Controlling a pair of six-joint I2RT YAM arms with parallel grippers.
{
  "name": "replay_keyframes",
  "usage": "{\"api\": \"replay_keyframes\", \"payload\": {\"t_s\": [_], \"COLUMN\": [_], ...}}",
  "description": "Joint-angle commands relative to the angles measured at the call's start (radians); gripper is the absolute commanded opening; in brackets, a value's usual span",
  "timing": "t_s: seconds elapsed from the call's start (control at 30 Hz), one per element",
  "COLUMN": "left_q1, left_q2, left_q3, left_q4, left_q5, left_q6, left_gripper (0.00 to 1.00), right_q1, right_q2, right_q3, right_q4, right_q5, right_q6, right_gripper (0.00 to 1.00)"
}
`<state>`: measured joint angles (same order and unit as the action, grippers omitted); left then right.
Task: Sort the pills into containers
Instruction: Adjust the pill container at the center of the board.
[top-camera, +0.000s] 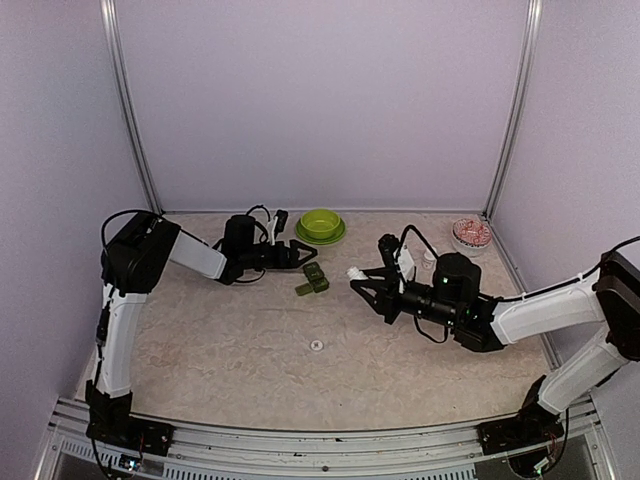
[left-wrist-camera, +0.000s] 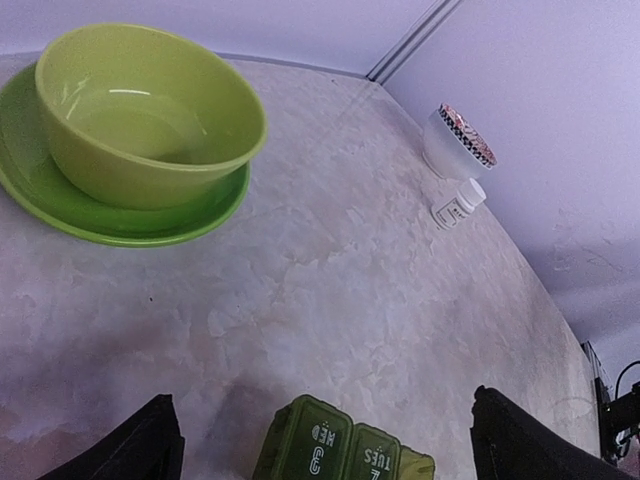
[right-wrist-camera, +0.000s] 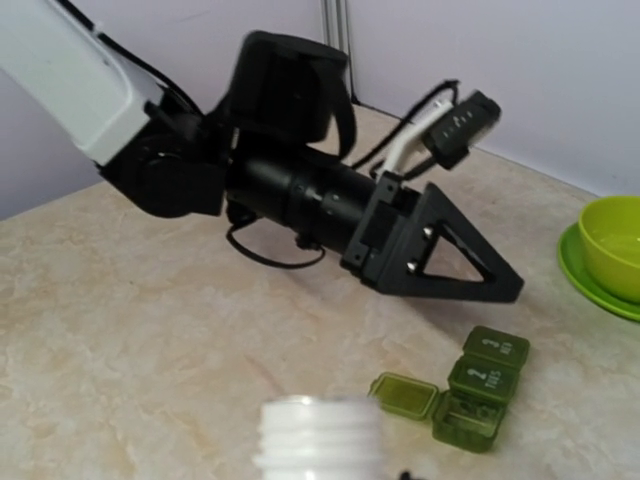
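Left claw (top-camera: 300, 256) is spread wide, gripping nothing, hanging low over the pale marbled worktop (top-camera: 250, 340). The small dark green plastic pill box (top-camera: 313, 280) lies just ahead of it, flat on the worktop, framed between its two black fingers (left-wrist-camera: 140, 445) in the wrist view. Three compartments in a row: two lids down, the end one flipped open, and what is inside is too dim to make out. Beyond the left claw sits the lime green round bowl (left-wrist-camera: 150, 115) on its matching green plate (left-wrist-camera: 60, 215). Across from it the right claw (top-camera: 362, 284) is clenched, apparently on an uncapped white plastic bottle (right-wrist-camera: 320, 440), threaded neck pointing towards the pill box, near it but apart.
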<state>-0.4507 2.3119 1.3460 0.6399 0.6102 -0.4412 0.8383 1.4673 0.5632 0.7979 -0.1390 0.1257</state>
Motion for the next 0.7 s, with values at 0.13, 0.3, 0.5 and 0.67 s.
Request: {"api": "replay_keyframes", "payload": {"t_s": [0.13,0.3,0.5,0.67], "left_q1": [-0.016,-0.035,-0.065,-0.089], "left_q2": [0.076,0.091,0.069,0.041], "left_q3": [0.109,0.144,0.071,-0.017], "left_q4": [-0.163,-0.211,-0.162,-0.065], "left_q5": [0.08,0.095,0.106,0.112], "left_q6": [0.059,0.069,0.068,0.033], "left_gripper": [0.96,0.94,0.89,0.86], "right_q1": [-0.007,-0.007,-0.007,-0.007], "right_q2": [-0.055,-0.072,-0.103,-0.131], "right_q3": [-0.022,-0.031,-0.056,-0.074], "right_q4": [-0.012,-0.018,-0.03,-0.048], "right_q5": [-0.006,-0.01,0.009,0.028], "right_q6": [0.015,0.02,0.016,0.014], "right_gripper": [0.11,0.12,0.11,0.11]}}
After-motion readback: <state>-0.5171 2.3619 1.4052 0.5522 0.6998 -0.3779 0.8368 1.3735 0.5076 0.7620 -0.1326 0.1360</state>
